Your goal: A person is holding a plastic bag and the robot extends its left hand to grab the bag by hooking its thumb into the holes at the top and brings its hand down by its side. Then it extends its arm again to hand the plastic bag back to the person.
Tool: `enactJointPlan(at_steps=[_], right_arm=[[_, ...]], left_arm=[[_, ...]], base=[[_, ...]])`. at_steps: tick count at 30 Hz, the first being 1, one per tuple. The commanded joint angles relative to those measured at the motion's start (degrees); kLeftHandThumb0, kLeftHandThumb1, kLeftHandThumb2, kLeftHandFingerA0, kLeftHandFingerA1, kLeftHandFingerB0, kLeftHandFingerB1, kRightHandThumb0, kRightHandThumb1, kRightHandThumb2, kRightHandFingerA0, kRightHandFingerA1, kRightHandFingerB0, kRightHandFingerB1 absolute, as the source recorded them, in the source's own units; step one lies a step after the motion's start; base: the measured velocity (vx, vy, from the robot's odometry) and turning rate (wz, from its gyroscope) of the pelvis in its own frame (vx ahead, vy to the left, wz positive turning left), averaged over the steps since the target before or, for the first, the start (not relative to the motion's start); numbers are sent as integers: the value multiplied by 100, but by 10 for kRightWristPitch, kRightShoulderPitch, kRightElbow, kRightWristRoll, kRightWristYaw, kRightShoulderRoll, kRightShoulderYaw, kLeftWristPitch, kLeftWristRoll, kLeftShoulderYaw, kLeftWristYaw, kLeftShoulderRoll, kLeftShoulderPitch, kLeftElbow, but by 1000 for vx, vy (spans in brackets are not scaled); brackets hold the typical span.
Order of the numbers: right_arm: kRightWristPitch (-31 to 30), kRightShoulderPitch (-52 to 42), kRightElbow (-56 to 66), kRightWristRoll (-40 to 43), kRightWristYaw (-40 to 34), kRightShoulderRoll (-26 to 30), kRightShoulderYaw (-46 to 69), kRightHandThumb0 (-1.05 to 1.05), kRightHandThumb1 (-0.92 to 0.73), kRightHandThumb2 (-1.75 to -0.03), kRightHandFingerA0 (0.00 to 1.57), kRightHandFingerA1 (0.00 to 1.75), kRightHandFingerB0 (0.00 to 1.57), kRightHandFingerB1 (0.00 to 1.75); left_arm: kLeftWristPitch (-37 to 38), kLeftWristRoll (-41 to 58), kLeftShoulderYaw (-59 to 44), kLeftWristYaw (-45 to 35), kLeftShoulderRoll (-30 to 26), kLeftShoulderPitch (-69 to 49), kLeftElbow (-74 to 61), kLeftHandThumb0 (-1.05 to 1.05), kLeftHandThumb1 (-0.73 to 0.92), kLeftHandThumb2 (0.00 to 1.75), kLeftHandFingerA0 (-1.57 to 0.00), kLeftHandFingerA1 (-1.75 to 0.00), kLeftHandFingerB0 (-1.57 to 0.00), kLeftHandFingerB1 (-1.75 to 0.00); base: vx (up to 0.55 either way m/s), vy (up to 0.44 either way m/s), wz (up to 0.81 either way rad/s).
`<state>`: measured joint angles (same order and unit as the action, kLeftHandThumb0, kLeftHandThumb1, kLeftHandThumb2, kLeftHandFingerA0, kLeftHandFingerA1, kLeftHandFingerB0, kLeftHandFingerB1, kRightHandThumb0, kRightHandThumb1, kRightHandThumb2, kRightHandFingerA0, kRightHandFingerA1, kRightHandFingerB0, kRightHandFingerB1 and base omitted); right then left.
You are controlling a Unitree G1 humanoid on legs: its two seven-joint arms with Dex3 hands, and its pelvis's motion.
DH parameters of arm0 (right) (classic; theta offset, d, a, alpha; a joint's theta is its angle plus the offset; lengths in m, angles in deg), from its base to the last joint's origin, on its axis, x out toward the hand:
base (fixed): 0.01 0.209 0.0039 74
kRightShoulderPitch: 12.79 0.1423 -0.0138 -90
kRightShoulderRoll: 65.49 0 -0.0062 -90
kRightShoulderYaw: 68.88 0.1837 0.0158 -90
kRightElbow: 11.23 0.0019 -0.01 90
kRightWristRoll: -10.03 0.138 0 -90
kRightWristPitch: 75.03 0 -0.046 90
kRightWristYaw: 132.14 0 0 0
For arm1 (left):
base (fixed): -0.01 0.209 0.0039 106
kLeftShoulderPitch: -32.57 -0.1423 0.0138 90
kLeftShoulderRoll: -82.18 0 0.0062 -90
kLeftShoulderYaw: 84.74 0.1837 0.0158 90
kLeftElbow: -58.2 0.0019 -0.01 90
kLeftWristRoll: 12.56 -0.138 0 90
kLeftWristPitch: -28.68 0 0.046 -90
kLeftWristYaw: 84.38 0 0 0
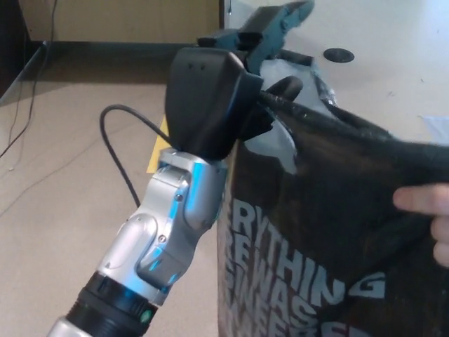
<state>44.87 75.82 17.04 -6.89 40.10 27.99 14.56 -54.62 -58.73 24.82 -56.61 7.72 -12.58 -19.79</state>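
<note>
The plastic bag point(337, 210) is black with white block lettering and fills the lower right of the head view. My left hand point(217, 98) reaches in from the lower left, and its thumb point(286, 88) is hooked through the handle hole at the bag's top edge. Its two fingers point(277, 21) stretch out straight above the bag. A person's hand point(429, 210) pinches the bag's side at the right edge. From my thumb the bag's top rim slopes down toward that hand. My right hand does not show.
A white table point(393, 35) with a round cable grommet point(339, 54) lies behind the bag. A black cable point(119, 147) loops off my left forearm. A yellow flat item point(158, 151) lies on the beige floor, with a dark baseboard beyond.
</note>
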Motion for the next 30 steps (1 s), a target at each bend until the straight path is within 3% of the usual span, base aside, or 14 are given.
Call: enactJointPlan(at_steps=[1, 2, 3, 5, 8, 10, 11, 22, 23, 24, 27, 28, 29, 30], right_arm=[[-1, 1, 3, -4, -9, 13, -1, -34, -61, -76, 61, 55, 48, 49], [2, 1, 3, -2, -7, 13, 1, -34, -60, -76, 61, 56, 48, 49], [4, 2, 1, -1, -7, 12, 2, -34, -60, -76, 61, 56, 48, 49], [5, 3, -1, 0, -6, 12, 2, -34, -60, -75, 66, 58, 48, 49], [5, 0, -2, 4, -1, 10, 5, -34, -60, -75, 62, 57, 47, 49], [7, -1, -3, 4, -2, 10, 5, -34, -60, -76, 64, 57, 47, 49], [8, -2, -5, 2, -4, 10, 5, -34, -60, -76, 63, 57, 48, 49], [6, -2, -1, -1, -7, 10, 4, -34, -60, -76, 64, 57, 48, 50], [8, -3, -2, -2, -8, 11, 3, -34, -60, -76, 62, 57, 48, 50], [9, -4, -3, -4, -9, 11, 2, -34, -60, -76, 62, 56, 48, 49], [8, -4, -9, -6, -8, 11, 1, -34, -60, -76, 62, 56, 48, 49], [4, -6, -4, -7, -7, 12, 0, -36, -60, -77, 63, 57, 48, 49], [1, -8, -1, -9, -7, 13, -1, -36, -60, -77, 66, 58, 48, 49], [0, -11, 0, -10, -9, 14, -1, -36, -60, -77, 66, 58, 48, 49]], left_arm=[[45, 6, 4, 37, 1, 28, 27, -23, 46, 86, -121, -137, -85, -74], [54, 6, 4, 47, 0, 29, 31, -14, 72, 64, -90, -170, -87, -80], [53, 6, 3, 50, 3, 28, 28, -11, 65, 83, -110, -158, -86, -102], [52, 5, 2, 54, 6, 26, 26, -5, 61, 87, -110, -160, -83, -119], [36, -8, 3, 60, 9, 16, 14, -5, 65, 86, -92, -169, -80, -115], [31, -14, 4, 63, 8, 13, 11, -6, 67, 83, -95, -169, -76, -124], [29, -16, 4, 64, 7, 10, 10, -13, 58, 94, -124, -140, -82, -113], [48, -18, 5, 102, 0, -1, 19, -18, 58, 93, -125, -144, -80, -119], [48, -20, 5, 106, 0, -4, 18, -20, 60, 94, -123, -141, -77, -113], [48, -21, 5, 110, 1, -6, 16, -14, 74, 67, -90, -175, -67, -141], [57, -12, 1, 114, 1, -13, 7, -13, 75, 68, -94, -173, -72, -131], [53, -22, -2, 127, -1, -9, 0, -16, 74, 68, -101, -171, -81, -111], [50, -26, -5, 132, -3, -9, -7, -22, 59, 100, -124, -134, -81, -99], [47, -27, -6, 131, -3, -9, -14, -22, 59, 100, -124, -134, -81, -99]], base=[[0, 0, 0], [0, 0, 0], [0, 0, 0], [0, 0, 0], [0, 0, 0], [0, 0, 0], [0, 0, 0], [0, 0, 0], [0, 0, 0], [0, 0, 0], [0, 0, 0], [0, 0, 0], [0, 0, 0], [0, 0, 0]])
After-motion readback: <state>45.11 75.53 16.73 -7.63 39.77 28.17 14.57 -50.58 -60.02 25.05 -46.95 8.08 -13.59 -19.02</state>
